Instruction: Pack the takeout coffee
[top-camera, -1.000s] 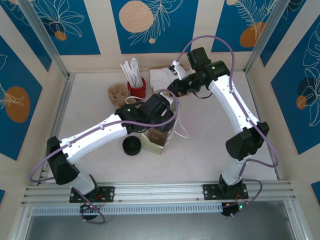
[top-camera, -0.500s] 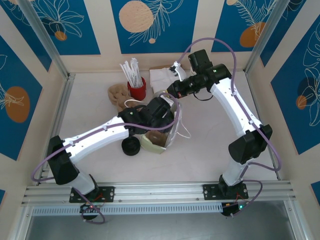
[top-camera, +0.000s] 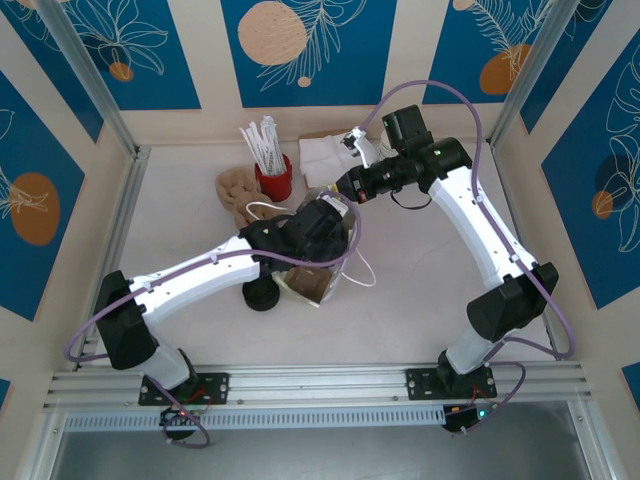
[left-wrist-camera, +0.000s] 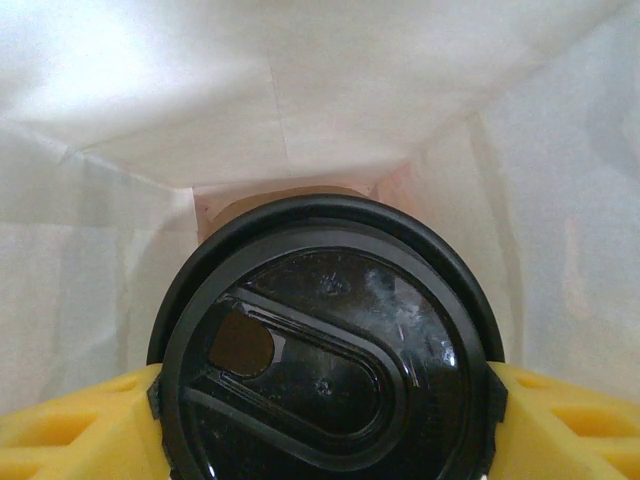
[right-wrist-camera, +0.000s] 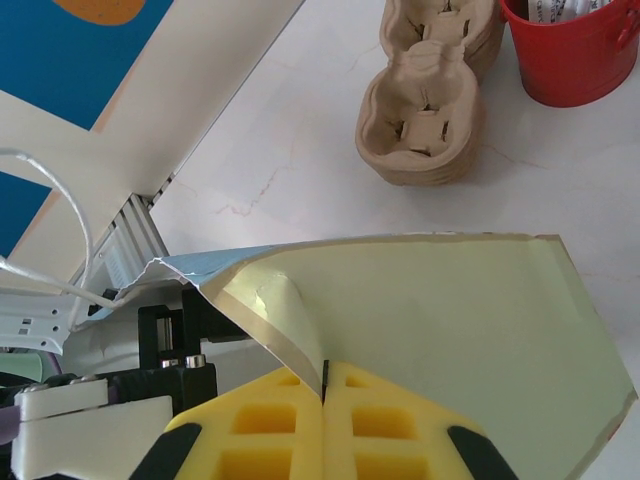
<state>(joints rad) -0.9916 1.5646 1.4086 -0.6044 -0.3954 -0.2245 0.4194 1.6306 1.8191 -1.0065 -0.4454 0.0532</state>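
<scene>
Black-lidded coffee (left-wrist-camera: 325, 340) sits clamped in my left tool (left-wrist-camera: 325, 415), down inside the paper bag (left-wrist-camera: 300, 110). My right tool (right-wrist-camera: 325, 400), pressed together, pinches the rim of that bag.

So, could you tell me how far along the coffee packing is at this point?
Done: the paper bag is held open, its rim pinched in the right gripper. In hand: the left gripper grips the takeout coffee inside the bag's white walls. Left: seat it on the bottom, release and withdraw.
</scene>
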